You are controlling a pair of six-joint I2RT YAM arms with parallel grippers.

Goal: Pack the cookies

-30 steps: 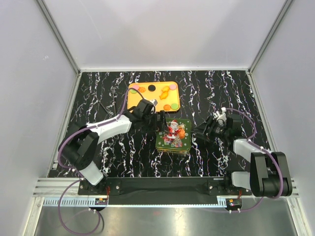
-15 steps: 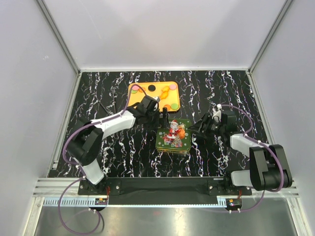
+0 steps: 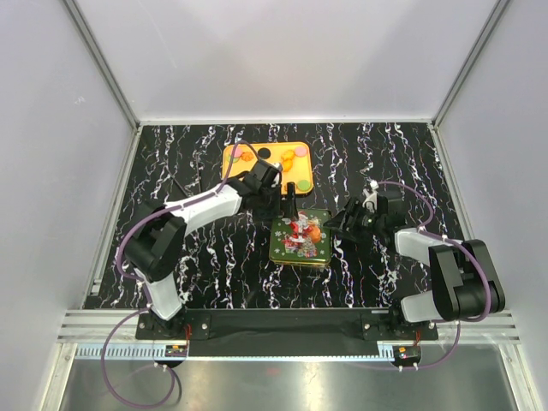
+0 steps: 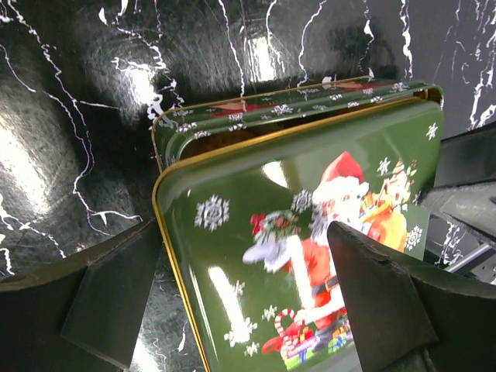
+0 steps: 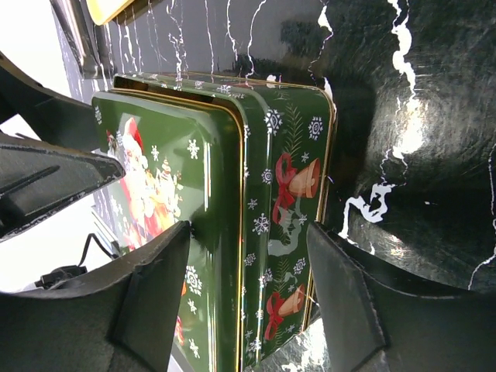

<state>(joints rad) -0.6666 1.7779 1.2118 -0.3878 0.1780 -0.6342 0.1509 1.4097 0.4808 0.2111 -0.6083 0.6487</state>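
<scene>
The cookies [image 3: 295, 158], small flat discs in orange, black, pink and green, lie on an orange tray [image 3: 229, 175] behind a green Santa tin [image 3: 300, 238]. Its lid [image 4: 310, 232] sits askew, and the base rim [image 4: 256, 116] shows past it. My left gripper [image 3: 289, 205] is at the tin's far edge. In the left wrist view it [image 4: 246, 232] is open astride the lid's edge, one finger outside and one over the lid face. My right gripper [image 3: 336, 223] is at the tin's right side. In the right wrist view it [image 5: 248, 232] stands open around the bell-printed side wall [image 5: 287, 209].
The black marbled table [image 3: 385, 163] is walled in by white panels. Purple cables loop over both arms. The tray's corner [image 5: 108, 8] shows at the top of the right wrist view. The left arm's finger [image 5: 46, 182] reaches in beside the lid there.
Both grippers have moved only a little: the left stayed at the tin's far edge, the right sank slightly at its right side, its jaws slightly wider.
</scene>
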